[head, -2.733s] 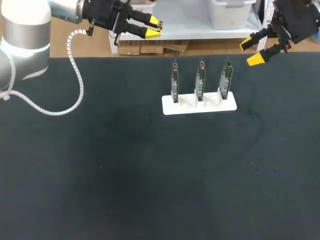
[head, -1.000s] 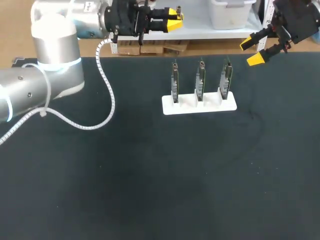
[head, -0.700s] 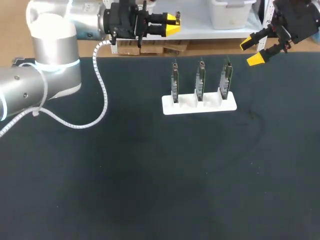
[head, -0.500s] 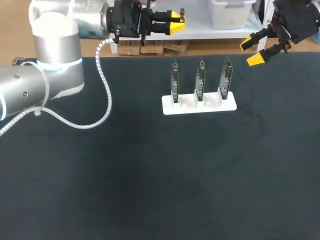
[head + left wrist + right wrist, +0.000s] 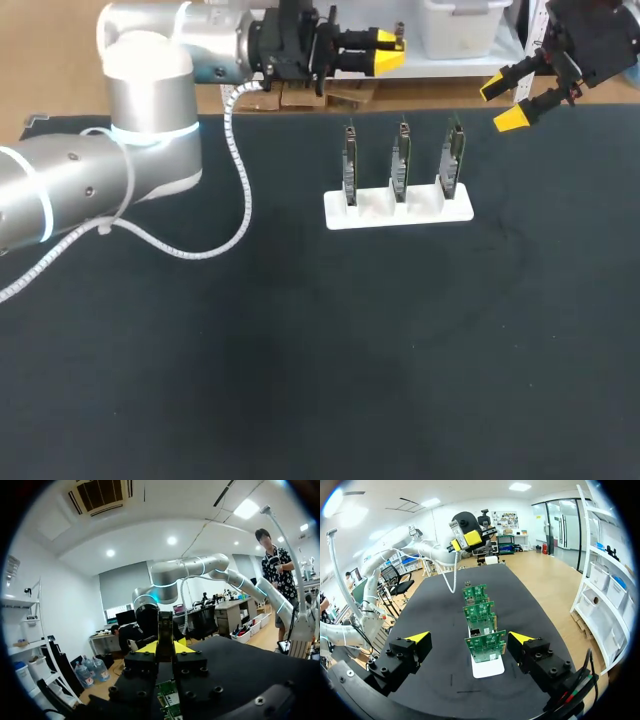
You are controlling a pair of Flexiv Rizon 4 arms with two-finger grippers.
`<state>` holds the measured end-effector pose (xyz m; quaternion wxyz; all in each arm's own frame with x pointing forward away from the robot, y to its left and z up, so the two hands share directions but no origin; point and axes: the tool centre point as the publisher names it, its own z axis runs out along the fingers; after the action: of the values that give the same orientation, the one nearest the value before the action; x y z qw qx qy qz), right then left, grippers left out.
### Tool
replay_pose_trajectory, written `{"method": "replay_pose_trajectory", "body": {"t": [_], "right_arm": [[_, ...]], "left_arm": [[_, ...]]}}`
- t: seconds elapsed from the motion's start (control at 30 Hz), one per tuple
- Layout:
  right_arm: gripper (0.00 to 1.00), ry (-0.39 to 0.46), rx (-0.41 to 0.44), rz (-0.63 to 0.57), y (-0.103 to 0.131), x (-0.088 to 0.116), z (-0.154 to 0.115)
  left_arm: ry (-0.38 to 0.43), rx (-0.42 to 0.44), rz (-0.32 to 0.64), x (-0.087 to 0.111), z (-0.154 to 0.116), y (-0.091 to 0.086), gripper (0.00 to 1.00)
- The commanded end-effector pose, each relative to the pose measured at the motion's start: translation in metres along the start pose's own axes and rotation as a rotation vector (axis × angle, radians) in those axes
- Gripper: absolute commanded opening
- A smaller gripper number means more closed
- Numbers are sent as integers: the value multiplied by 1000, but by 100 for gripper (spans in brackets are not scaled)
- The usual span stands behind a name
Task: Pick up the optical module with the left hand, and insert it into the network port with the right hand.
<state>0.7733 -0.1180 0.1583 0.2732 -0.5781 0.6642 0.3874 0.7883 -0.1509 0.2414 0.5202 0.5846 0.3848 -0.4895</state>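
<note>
Over the far edge of the dark surface [image 5: 300, 350], the optical module [image 5: 398, 30] sat pinched between the yellow tips of our left claw [image 5: 386, 50]. In the left wrist view the module [image 5: 165, 627] stood as a dark bar clamped from both sides, so that claw was closed on it. Below and slightly ahead of that claw stood the white holder [image 5: 398, 212] with three green boards [image 5: 401, 160] upright in it, well apart from the module. Our right claw [image 5: 502, 103] hung past the holder's other end, its tips spread wide with nothing between them. From its own wrist view the boards lined up straight ahead of it. A small silvery part on the middle board looked to us like the network port [image 5: 476, 631], though we could not be sure.

Against the earlier head views, our left arm had swung across. A few seconds before, its claw was short of the holder, tips already pinched on the module. A second before, it still held the module, and since then it had carried it along the far edge towards our right claw. The right arm had not moved. We judged the pick-up done and the carry toward a handover under way. The right claw, already open, would next need to take the module squarely before any insertion.
</note>
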Motion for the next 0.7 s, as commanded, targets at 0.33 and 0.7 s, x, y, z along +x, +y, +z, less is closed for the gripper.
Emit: {"method": "replay_pose_trajectory", "body": {"t": [0.33, 0.7], "right_arm": [[100, 0, 4, 0, 2, 0, 0], [100, 0, 4, 0, 2, 0, 0]], "left_arm": [[99, 78, -131, 16, 0, 8, 0], [114, 65, -64, 7, -3, 8, 0]]}}
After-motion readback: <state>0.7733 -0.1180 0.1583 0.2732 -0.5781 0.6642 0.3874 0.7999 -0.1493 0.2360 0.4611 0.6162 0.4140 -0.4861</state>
